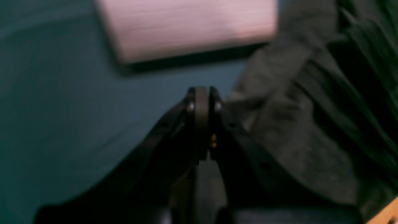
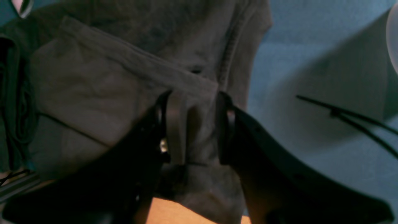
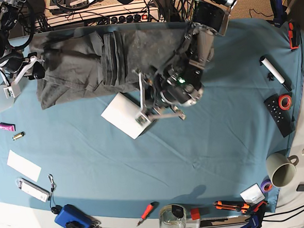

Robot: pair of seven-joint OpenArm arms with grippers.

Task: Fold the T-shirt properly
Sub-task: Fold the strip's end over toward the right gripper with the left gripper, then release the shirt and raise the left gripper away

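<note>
I see the T-shirt (image 3: pixel 87 61) lying bunched along the far edge of the blue table cloth (image 3: pixel 196 158), a band of tight pleats across its middle, one end reaching the far left corner. In the right wrist view the right gripper (image 2: pixel 194 124) is held above a fold of the T-shirt's hem; cloth shows through the gap between the two jaws, which stand partly apart above it. In the base view that gripper sits at the shirt's left end. The left gripper (image 1: pixel 202 102) has its jaws pressed fully together, with nothing I can make out between them; the view is blurred. The grey fabric lies just to its right, and a white board (image 1: pixel 189 28) lies ahead on the cloth. From the base view this board (image 3: pixel 127 114) rests just below the shirt's near edge, beside the left arm's wrist. A mug (image 3: pixel 280 169) and a remote control (image 3: pixel 279 114) sit well apart at the right.
</note>
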